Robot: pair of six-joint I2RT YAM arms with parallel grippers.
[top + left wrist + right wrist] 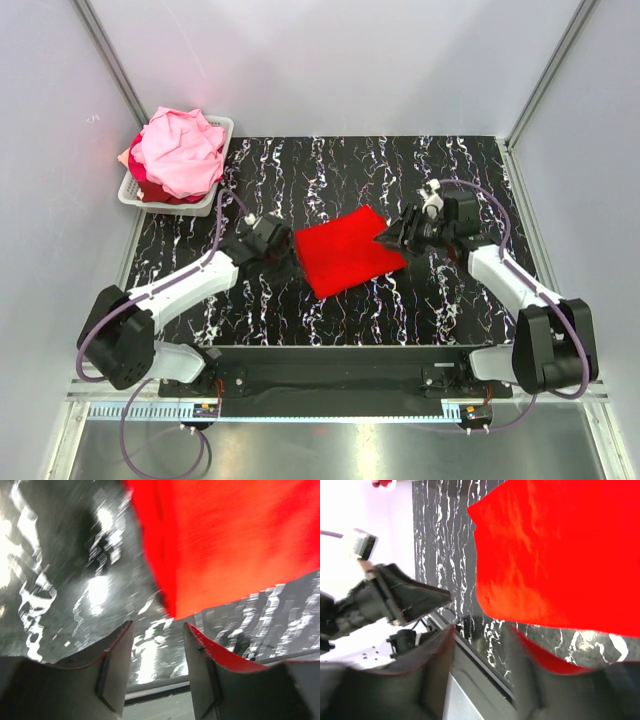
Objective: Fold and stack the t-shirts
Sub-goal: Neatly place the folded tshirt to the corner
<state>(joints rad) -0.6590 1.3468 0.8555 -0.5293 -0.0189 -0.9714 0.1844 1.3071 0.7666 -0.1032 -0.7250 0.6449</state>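
Note:
A bright red t-shirt (348, 252) lies folded into a flat rectangle in the middle of the black marbled table. My left gripper (287, 260) sits at its left edge, low over the table. In the left wrist view this gripper (158, 625) is open and empty, with the red shirt (230, 540) just beyond its tips. My right gripper (392, 238) sits at the shirt's right edge. It is also open and empty in the right wrist view (481, 630), with the red shirt (555, 555) just ahead. Crumpled pink and peach t-shirts (182, 150) are piled in a basket.
The white slotted basket (222, 172) stands at the table's far left corner, with darker red cloth under the pink pile. White walls close in the table on the left, back and right. The left arm's gripper (405, 600) shows in the right wrist view.

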